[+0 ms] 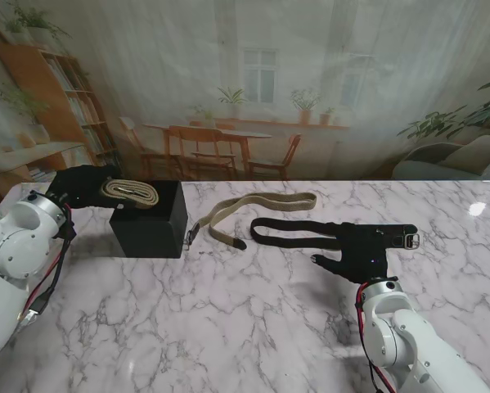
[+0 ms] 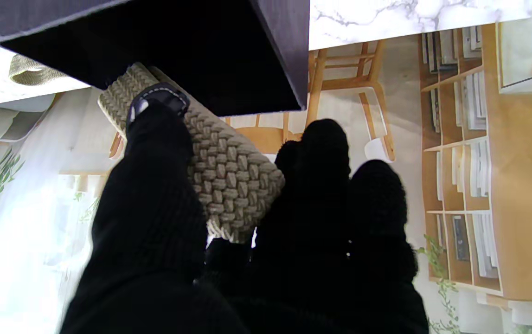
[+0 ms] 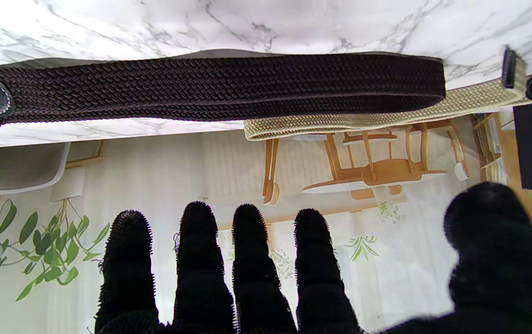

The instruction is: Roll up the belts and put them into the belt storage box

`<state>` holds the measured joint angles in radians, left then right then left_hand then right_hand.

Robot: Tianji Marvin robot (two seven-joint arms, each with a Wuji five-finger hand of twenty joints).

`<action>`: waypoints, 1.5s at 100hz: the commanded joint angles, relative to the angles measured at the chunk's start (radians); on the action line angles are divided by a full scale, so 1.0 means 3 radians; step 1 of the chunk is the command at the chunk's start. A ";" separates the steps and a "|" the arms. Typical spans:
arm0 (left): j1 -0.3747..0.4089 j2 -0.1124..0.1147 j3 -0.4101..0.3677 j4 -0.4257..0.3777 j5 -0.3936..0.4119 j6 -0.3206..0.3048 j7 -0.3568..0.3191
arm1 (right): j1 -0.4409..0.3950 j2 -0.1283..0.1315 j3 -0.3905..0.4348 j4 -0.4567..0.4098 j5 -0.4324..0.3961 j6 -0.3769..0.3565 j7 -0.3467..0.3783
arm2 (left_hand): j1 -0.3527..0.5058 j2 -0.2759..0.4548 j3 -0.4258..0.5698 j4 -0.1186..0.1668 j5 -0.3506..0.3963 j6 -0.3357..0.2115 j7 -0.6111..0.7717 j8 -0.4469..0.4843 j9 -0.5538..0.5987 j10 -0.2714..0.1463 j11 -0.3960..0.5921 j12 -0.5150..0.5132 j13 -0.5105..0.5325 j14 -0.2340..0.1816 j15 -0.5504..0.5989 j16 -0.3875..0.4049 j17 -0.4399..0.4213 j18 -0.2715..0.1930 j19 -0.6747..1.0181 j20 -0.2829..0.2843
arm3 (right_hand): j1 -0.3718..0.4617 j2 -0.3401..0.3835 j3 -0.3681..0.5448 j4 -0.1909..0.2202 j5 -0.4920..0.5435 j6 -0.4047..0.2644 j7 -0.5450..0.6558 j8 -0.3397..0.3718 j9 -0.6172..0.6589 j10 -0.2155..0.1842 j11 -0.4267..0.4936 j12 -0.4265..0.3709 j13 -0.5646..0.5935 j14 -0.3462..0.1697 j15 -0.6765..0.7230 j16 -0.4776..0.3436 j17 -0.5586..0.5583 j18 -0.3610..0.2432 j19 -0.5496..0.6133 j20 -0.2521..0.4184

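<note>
My left hand (image 1: 79,187) is shut on a rolled beige woven belt (image 1: 132,193), holding it over the open top of the black storage box (image 1: 150,225) at the left of the table. The left wrist view shows the roll (image 2: 228,171) pinched between thumb and fingers (image 2: 321,153), just outside the box's opening (image 2: 163,51). A second beige belt (image 1: 253,210) lies folded flat in the middle. A black woven belt (image 1: 298,232) lies folded to its right, its buckle (image 1: 410,240) farthest right. My right hand (image 1: 361,254) hovers open over that belt (image 3: 219,86), fingers (image 3: 252,260) spread.
The marble table (image 1: 228,327) runs up to a printed backdrop of a room along its far edge. The second beige belt's buckle end (image 1: 191,233) lies close to the box's right wall.
</note>
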<state>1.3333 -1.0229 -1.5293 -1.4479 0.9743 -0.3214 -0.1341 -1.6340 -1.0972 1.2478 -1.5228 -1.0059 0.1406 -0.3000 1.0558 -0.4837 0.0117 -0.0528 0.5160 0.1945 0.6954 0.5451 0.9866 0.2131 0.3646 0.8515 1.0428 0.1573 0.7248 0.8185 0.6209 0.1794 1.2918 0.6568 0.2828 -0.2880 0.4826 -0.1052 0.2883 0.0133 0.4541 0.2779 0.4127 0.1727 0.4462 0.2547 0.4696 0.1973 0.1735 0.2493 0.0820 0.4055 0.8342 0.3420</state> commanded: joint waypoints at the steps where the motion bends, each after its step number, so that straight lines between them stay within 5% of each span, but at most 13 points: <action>1: -0.0026 0.0010 0.0021 0.0026 0.0005 0.0017 -0.0065 | -0.0009 -0.0005 -0.0001 -0.0007 0.0017 0.0014 0.0008 | 0.0526 0.0519 0.0518 0.0236 0.0298 -0.0621 0.0751 0.0285 0.0085 -0.0334 0.0042 0.0053 -0.0064 0.0018 -0.0046 -0.0001 -0.0056 -0.0138 0.0023 0.0064 | 0.0067 0.0012 -0.0047 0.0104 0.0017 -0.0081 -0.0091 0.0070 -0.0091 -0.0024 -0.0067 -0.0018 -0.0088 -0.0056 -0.0132 -0.0060 -0.0066 -0.0077 -0.0075 0.0057; 36: -0.0155 0.0006 0.0211 0.0167 -0.0056 0.0133 -0.0106 | -0.0016 -0.0013 0.0004 -0.0023 0.0080 0.0009 0.0039 | 0.0518 0.0611 0.0438 0.0226 0.0297 -0.0542 0.0589 0.0219 0.0025 -0.0333 -0.0005 -0.0015 -0.0148 0.0072 -0.0111 -0.0014 -0.0139 -0.0091 -0.0025 0.0062 | 0.0088 0.0002 -0.0031 0.0108 0.0011 -0.0079 -0.0102 0.0079 -0.0110 -0.0020 -0.0072 -0.0020 -0.0094 -0.0053 -0.0133 -0.0058 -0.0068 -0.0078 -0.0088 0.0072; 55: -0.0235 0.0011 0.0321 0.0194 -0.0165 0.0162 -0.0253 | -0.0022 -0.0006 0.0012 -0.0028 0.0054 0.0018 0.0060 | 0.0374 0.0641 0.0210 0.0243 0.0251 -0.0456 0.0071 0.0077 -0.0294 -0.0352 -0.0011 -0.0462 -0.0453 0.0124 -0.0382 -0.0032 -0.0408 -0.0040 -0.0296 0.0053 | 0.0113 -0.0106 0.0010 0.0110 -0.0003 -0.0064 -0.0109 0.0085 -0.0119 -0.0013 -0.0071 -0.0020 -0.0087 -0.0052 -0.0131 -0.0056 -0.0059 -0.0079 -0.0090 0.0082; 63: -0.0267 0.0017 0.0363 0.0206 -0.0186 0.0170 -0.0322 | -0.0024 -0.0009 0.0016 -0.0029 0.0066 0.0020 0.0059 | 0.0197 0.0576 0.0178 0.0242 0.0244 -0.0414 -0.0280 0.0050 -0.0619 -0.0346 0.0047 -0.1154 -0.0673 0.0185 -0.0597 -0.0104 -0.0584 -0.0010 -0.0469 0.0076 | 0.0107 -0.0113 0.0032 0.0109 -0.0008 -0.0056 -0.0111 0.0086 -0.0123 -0.0013 -0.0069 -0.0019 -0.0091 -0.0053 -0.0132 -0.0056 -0.0058 -0.0079 -0.0091 0.0085; 72: -0.0303 0.0023 0.0410 0.0237 -0.0168 0.0190 -0.0355 | -0.0025 -0.0009 0.0020 -0.0029 0.0068 0.0019 0.0057 | -0.0050 0.0579 0.0187 0.0232 0.0264 -0.0322 -0.0591 0.0027 -0.0887 -0.0235 -0.0096 -0.1397 -0.0923 0.0240 -0.0806 -0.0237 -0.0782 0.0031 -0.0646 0.0063 | 0.0108 -0.0143 0.0069 0.0106 -0.0007 -0.0053 -0.0111 0.0090 -0.0123 -0.0011 -0.0061 -0.0016 -0.0086 -0.0052 -0.0127 -0.0054 -0.0054 -0.0083 -0.0091 0.0091; 92: -0.0349 0.0031 0.0469 0.0309 -0.0107 0.0182 -0.0334 | -0.0025 -0.0008 0.0029 -0.0023 0.0062 -0.0004 0.0047 | -0.0519 0.0292 0.0282 0.0210 0.0082 -0.0217 -0.1222 -0.0280 -0.1687 -0.0038 -0.0553 -0.1792 -0.1728 0.0328 -0.1434 -0.0903 -0.1400 0.0095 -0.1563 -0.0416 | 0.0113 -0.0222 0.0184 0.0100 0.0001 -0.0050 -0.0101 0.0101 -0.0111 -0.0012 -0.0041 -0.0008 -0.0070 -0.0049 -0.0115 -0.0048 -0.0034 -0.0084 -0.0087 0.0106; 116: -0.0369 0.0044 0.0466 0.0323 -0.0077 0.0111 -0.0376 | -0.0027 -0.0010 0.0027 -0.0031 0.0071 0.0010 0.0051 | -0.0925 0.0242 0.0270 0.0138 -0.0341 -0.0310 -0.1825 -0.0590 -0.2381 -0.0082 -0.0934 -0.2218 -0.2314 0.0290 -0.1736 -0.1348 -0.1793 -0.0048 -0.2105 -0.0807 | 0.0092 -0.0222 0.0274 0.0088 0.0002 -0.0048 -0.0096 0.0106 -0.0114 -0.0009 -0.0037 -0.0008 -0.0072 -0.0049 -0.0110 -0.0047 -0.0032 -0.0088 -0.0089 0.0117; 127: -0.0329 0.0037 0.0421 0.0253 -0.0082 0.0050 -0.0333 | -0.0028 -0.0010 0.0029 -0.0029 0.0067 0.0009 0.0045 | -0.0976 0.0380 0.0264 0.0131 -0.0327 -0.0301 -0.1881 -0.0656 -0.2343 -0.0080 -0.0902 -0.2258 -0.2350 0.0295 -0.1741 -0.1404 -0.1842 -0.0033 -0.2185 -0.0846 | 0.0084 -0.0215 0.0292 0.0083 0.0008 -0.0052 -0.0094 0.0108 -0.0114 -0.0011 -0.0036 -0.0007 -0.0072 -0.0052 -0.0109 -0.0047 -0.0030 -0.0085 -0.0089 0.0121; 138: -0.0193 0.0009 0.0315 0.0045 -0.0136 -0.0022 -0.0211 | -0.0034 -0.0012 0.0035 -0.0032 0.0069 0.0011 0.0035 | -0.0641 0.1206 -0.0075 0.0142 0.0024 -0.0235 -0.1606 -0.0454 -0.1833 -0.0083 -0.0677 -0.1988 -0.2172 0.0308 -0.1617 -0.1298 -0.1827 0.0253 -0.2066 -0.0638 | 0.0082 -0.0211 0.0302 0.0081 0.0023 -0.0053 -0.0087 0.0111 -0.0113 -0.0004 -0.0033 -0.0006 -0.0073 -0.0049 -0.0108 -0.0047 -0.0024 -0.0091 -0.0084 0.0126; 150: 0.0034 -0.0021 0.0149 -0.0285 -0.0213 -0.0200 -0.0091 | -0.0044 -0.0012 0.0049 -0.0036 0.0064 0.0009 0.0026 | -0.0556 0.1423 -0.0101 0.0148 0.0356 -0.0238 -0.1442 -0.0306 -0.1346 -0.0123 -0.0552 -0.1804 -0.1788 0.0308 -0.1472 -0.1132 -0.1729 0.0417 -0.1894 -0.0438 | 0.0083 -0.0209 0.0309 0.0079 0.0060 -0.0055 -0.0071 0.0117 -0.0115 -0.0007 -0.0029 -0.0005 -0.0075 -0.0048 -0.0105 -0.0046 -0.0011 -0.0098 -0.0070 0.0135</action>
<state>1.3137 -1.0224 -1.4763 -1.4742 0.9232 -0.3432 -0.1667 -1.6396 -1.0993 1.2592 -1.5294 -0.9851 0.1393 -0.2889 0.8547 -0.1078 0.0052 -0.0198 0.5842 0.1191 0.2407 0.4326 0.5398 0.1889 0.1888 0.2881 0.4767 0.2495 0.2630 0.4518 0.1009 0.2658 0.6882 0.4893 0.2943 -0.3388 0.5474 -0.0947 0.2921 0.0133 0.4430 0.2908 0.4000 0.1727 0.4460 0.2547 0.4696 0.1973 0.1735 0.2493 0.0816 0.4002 0.8256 0.3632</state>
